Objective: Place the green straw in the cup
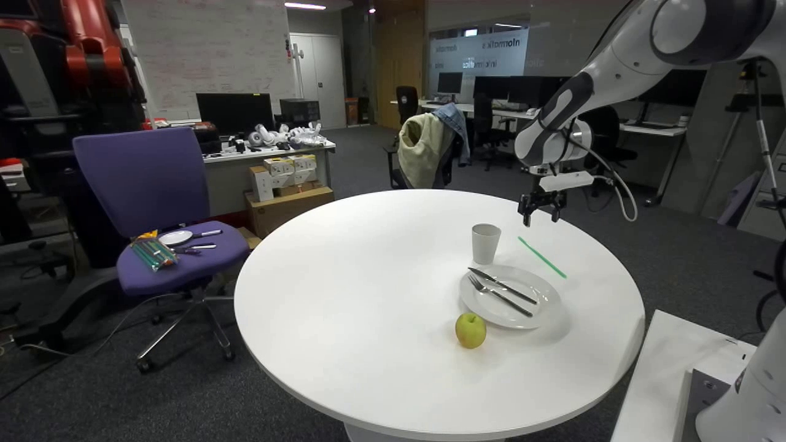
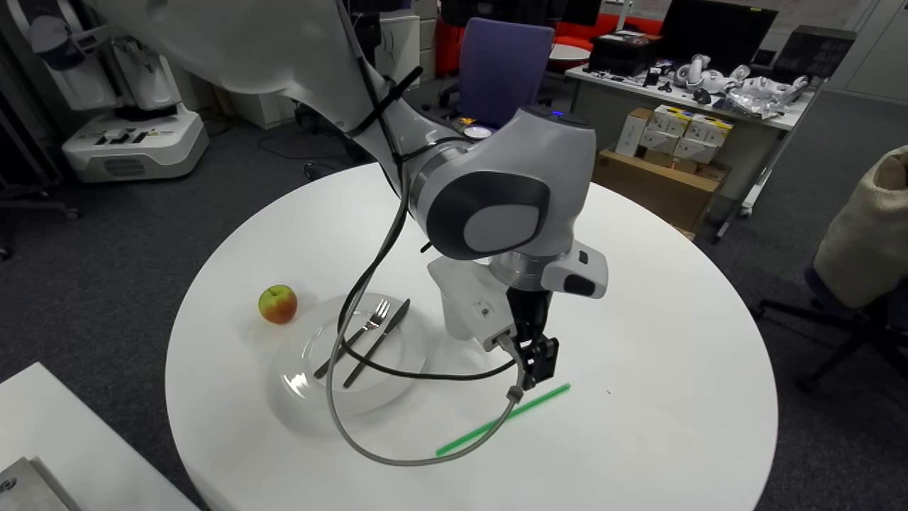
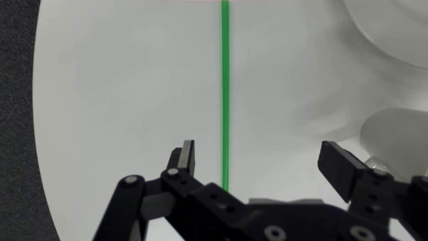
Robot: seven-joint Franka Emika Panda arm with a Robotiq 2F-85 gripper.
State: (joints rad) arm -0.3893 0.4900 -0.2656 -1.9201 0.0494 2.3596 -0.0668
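Observation:
The green straw (image 1: 541,256) lies flat on the white table, beyond the plate. It also shows in an exterior view (image 2: 537,402), partly crossed by a cable. The white cup (image 1: 485,245) stands upright beside the plate. The wrist partly hides the cup (image 2: 457,325) in an exterior view. My gripper (image 1: 541,217) is open and empty, above the table near the straw's far end. In the wrist view the straw (image 3: 225,93) runs between the spread fingers (image 3: 258,144), closer to the left finger and not touched. The cup (image 3: 394,137) is at the right, beyond the right finger.
A white plate (image 1: 548,304) bears a fork (image 1: 500,296) and a knife (image 1: 503,285). A yellow-green apple (image 1: 470,330) sits beside the plate. The round table (image 1: 344,294) has its edge at the left in the wrist view. Cables hang from the arm.

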